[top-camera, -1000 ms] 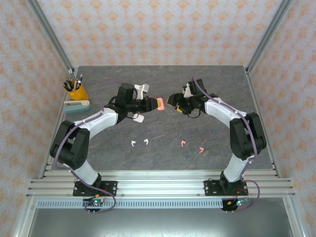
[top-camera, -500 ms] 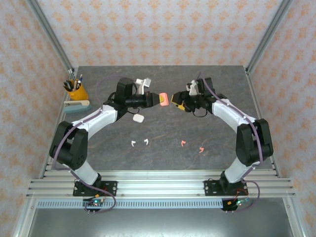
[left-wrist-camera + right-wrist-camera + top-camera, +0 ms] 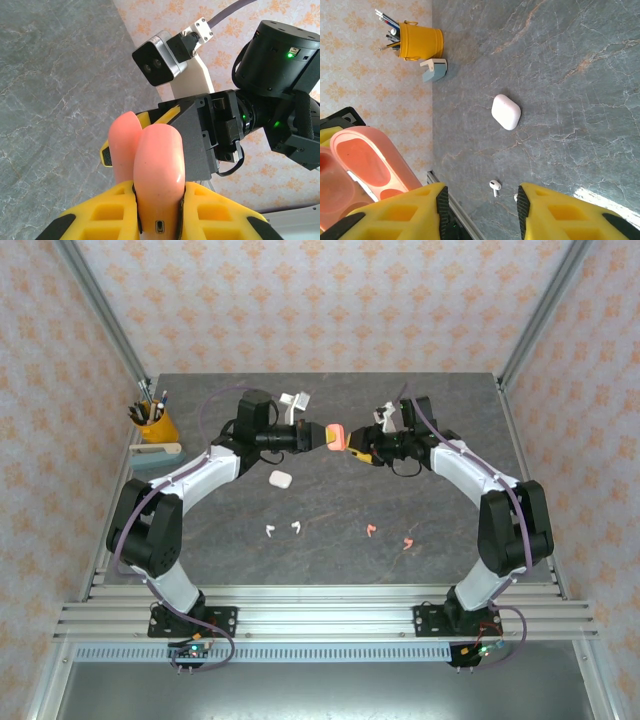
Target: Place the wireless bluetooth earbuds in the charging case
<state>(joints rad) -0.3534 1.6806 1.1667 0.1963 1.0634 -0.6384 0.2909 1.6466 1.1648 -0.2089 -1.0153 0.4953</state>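
Two cases and four earbuds on my screen.
My left pincer [image 3: 318, 436] clamps the open pink charging case [image 3: 334, 437] at upper centre; my right pincer [image 3: 357, 451] gapes empty beside it. White case [image 3: 279, 479], two white earbuds [image 3: 270, 531] and two pink earbuds [image 3: 371, 530] lie on the tabletop [image 3: 330, 570] below.

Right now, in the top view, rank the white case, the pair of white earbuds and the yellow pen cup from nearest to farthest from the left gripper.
From the left gripper, shut on the pink case:
1. White case, just to its left and nearer the arm bases.
2. White earbuds, farther toward the near edge.
3. Yellow pen cup, far left edge.
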